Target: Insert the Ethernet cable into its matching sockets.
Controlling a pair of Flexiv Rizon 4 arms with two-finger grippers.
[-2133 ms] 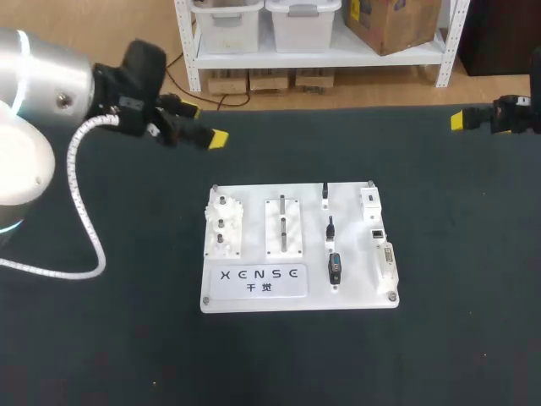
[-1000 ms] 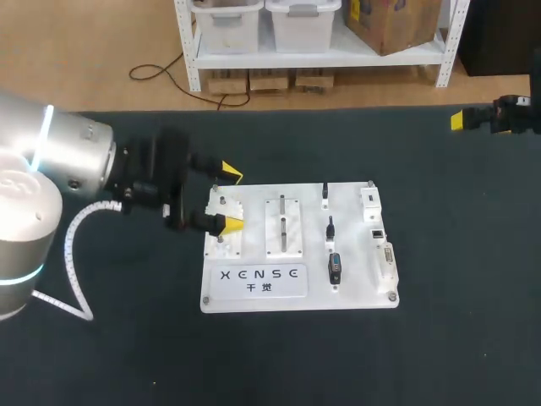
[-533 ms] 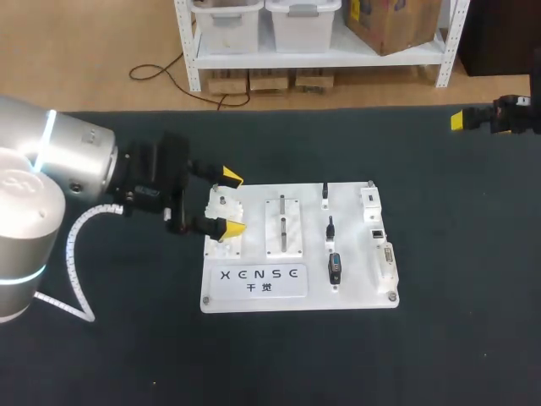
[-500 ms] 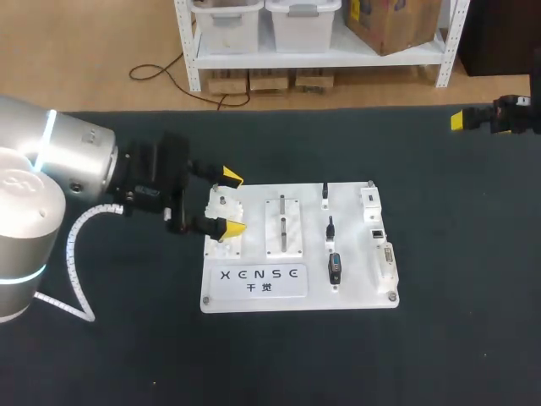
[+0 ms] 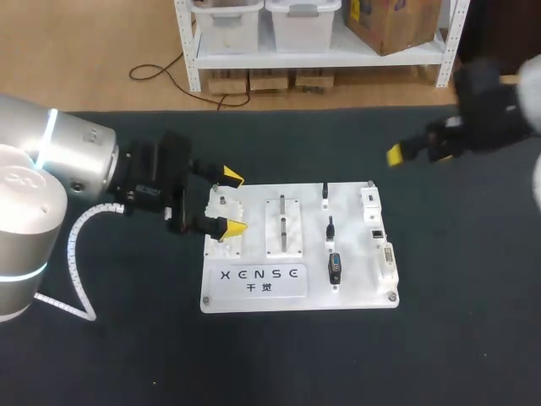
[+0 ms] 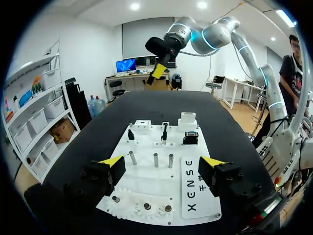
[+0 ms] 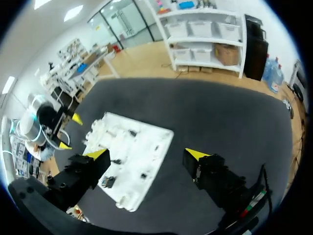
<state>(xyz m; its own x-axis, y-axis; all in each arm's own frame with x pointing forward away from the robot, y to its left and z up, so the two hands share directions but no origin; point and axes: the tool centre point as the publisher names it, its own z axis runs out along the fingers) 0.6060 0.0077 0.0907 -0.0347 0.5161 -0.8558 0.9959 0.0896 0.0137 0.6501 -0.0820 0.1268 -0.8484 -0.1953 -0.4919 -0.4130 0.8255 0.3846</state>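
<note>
Approach stage, nothing gripped yet. Left gripper (image 5: 230,201) spread wide, yellow tips straddling the left edge of the flat white rectangular plastic board (image 5: 296,292), just over the white toothed gear block (image 5: 223,237), no contact to be made out. Right gripper (image 7: 146,154) just as wide apart and empty, up above the bench off the board's far right corner.

No loose cable in sight anywhere on the matte black bench (image 5: 456,338). Only candidates: three small black connector pieces (image 5: 330,227) in a column on the board's right half, between the strip of upright metal pegs (image 5: 284,224) and the white socket blocks (image 5: 378,237) along the right edge. Too small to tell which one is the Ethernet plug.

Next, most likely: down with the right gripper towards that column, tips squared either side of the plug, then a gentle close. For the left, by its placing, probably a bracing job on the board.

Smooth hard plastic on a cloth-like mat, so likely to slide under a sideways push. Plugs small, rigid, blocky: a narrow hold, easy to twist off-axis at the socket mouth.
</note>
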